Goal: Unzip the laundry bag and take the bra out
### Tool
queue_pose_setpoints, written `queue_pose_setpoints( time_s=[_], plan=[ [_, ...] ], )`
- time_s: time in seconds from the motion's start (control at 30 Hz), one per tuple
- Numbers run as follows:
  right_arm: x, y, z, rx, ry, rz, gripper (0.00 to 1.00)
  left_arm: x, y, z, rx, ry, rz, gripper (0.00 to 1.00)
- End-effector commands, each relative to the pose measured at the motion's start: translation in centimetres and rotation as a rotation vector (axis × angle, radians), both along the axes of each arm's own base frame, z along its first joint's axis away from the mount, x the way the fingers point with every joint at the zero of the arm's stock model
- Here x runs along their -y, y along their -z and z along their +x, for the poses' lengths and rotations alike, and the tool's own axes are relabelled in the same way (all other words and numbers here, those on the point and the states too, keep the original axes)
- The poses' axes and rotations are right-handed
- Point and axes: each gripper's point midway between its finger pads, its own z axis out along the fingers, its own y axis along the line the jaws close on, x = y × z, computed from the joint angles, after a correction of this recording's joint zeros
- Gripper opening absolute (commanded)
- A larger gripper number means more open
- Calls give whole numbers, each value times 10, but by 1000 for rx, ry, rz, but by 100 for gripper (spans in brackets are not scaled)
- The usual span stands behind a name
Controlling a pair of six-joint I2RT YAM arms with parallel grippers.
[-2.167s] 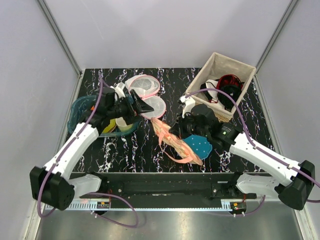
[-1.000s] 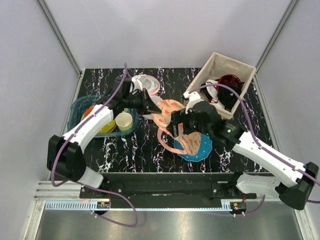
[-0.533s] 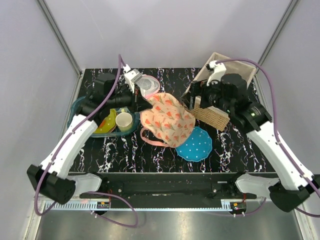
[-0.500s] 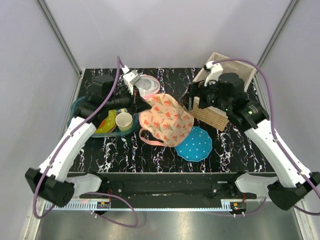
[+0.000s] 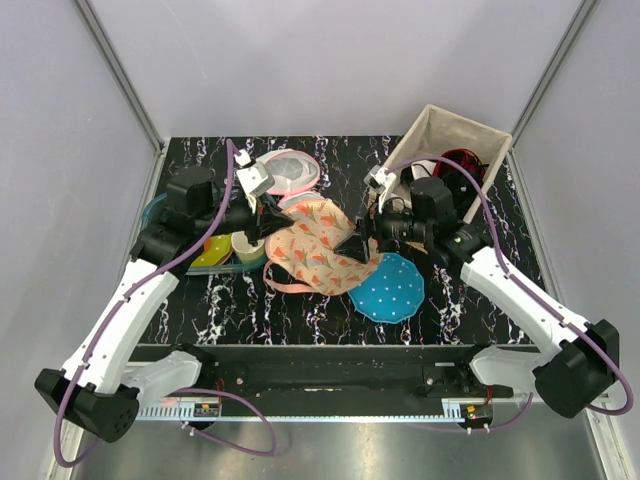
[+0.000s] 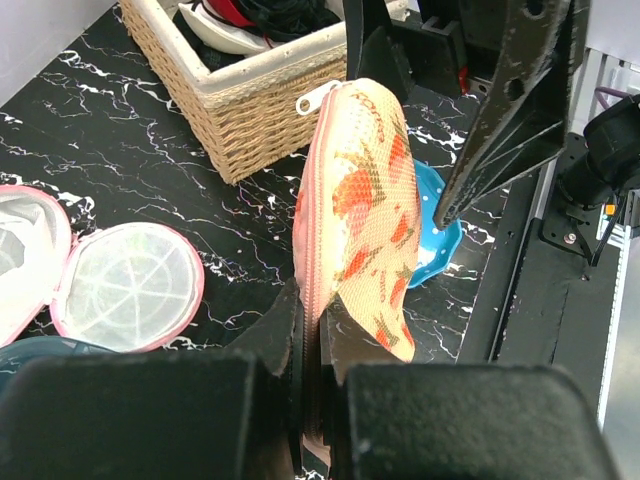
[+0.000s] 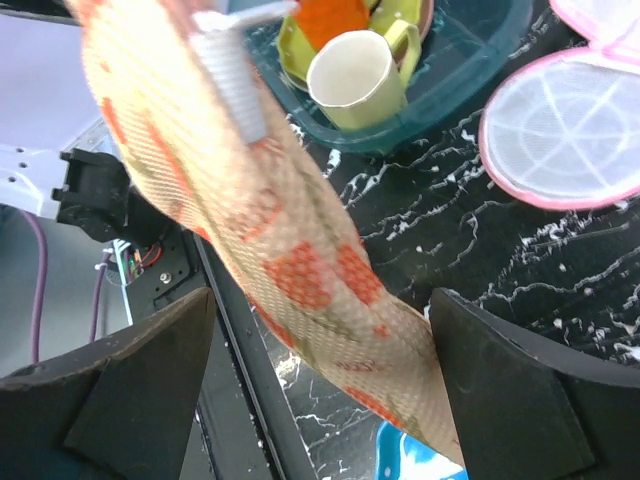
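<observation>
The peach floral laundry bag [image 5: 315,248] hangs edge-up over the middle of the table. My left gripper [image 5: 266,222] is shut on its left end, and in the left wrist view the pink zip edge [image 6: 311,250] runs straight between the fingers [image 6: 270,335]. The metal zip pull [image 6: 318,97] sits at the bag's far end. My right gripper [image 5: 353,243] is open at that far end; the bag [image 7: 300,250] passes between its wide-spread fingers [image 7: 140,385], the pull tab [image 7: 236,90] beyond them. The bra is hidden.
A wicker basket [image 5: 432,232] with black, red and white garments stands at the back right. A blue polka-dot pouch [image 5: 391,290] lies under the bag's right end. White mesh bags [image 5: 289,172] lie behind. A teal tray [image 5: 158,215] holding a cup [image 7: 350,75] is at left.
The right arm has swung down from over the basket to the bag's right end. The bag has turned from flat to edge-up, still held by the left gripper.
</observation>
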Motion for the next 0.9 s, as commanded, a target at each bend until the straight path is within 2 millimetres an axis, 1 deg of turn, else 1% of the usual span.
queue_pose_setpoints(
  time_s=[0.0,0.03,0.13,0.17,0.23,0.27,0.3,0.43,0.47,0.5,0.6,0.63,0.67,0.7,0.73,0.8,0.83,0.87],
  plan=[
    [-13,-72,-7,249,-104,204,93,7,-22,1,117,67,-32,0],
    [-14,-74,-8,249,-113,206,92,8,-24,0,121,74,-35,0],
    [-18,-84,-10,256,-142,237,82,11,-26,-4,123,99,-43,0],
    [-19,-87,-12,256,-153,247,72,11,-26,-4,123,101,-43,0],
    [-22,-92,-13,260,-172,265,65,11,-25,-3,121,93,-40,0],
    [-24,-93,-16,259,-197,271,60,11,-23,-2,115,86,-35,0],
    [-25,-92,-15,250,-202,272,55,11,-23,-2,114,88,-35,0],
    [-28,-93,-11,237,-193,291,49,12,-23,-7,120,105,-32,0],
    [-28,-98,-9,249,-183,310,49,12,-23,-8,119,109,-31,0],
    [-29,-98,-9,245,-184,320,50,12,-23,-8,118,109,-29,0],
    [-32,-109,-16,253,-230,366,52,11,-19,-8,104,102,-17,0],
    [-33,-109,-17,244,-243,368,50,10,-19,-8,105,101,-14,0],
    [-35,-108,-17,231,-252,369,44,10,-19,-9,104,102,-15,0],
    [-36,-108,-17,228,-263,368,32,10,-19,-8,105,99,-15,0],
    [-37,-106,-18,219,-266,364,1,10,-20,-8,109,96,-16,0],
    [-36,-96,-16,200,-252,345,0,8,-23,-4,105,64,-15,0],
    [-34,-91,-8,202,-200,330,0,6,-25,-1,77,33,-19,0],
    [-30,-84,-5,228,-171,299,0,4,-20,11,42,-24,2,24]
  ],
)
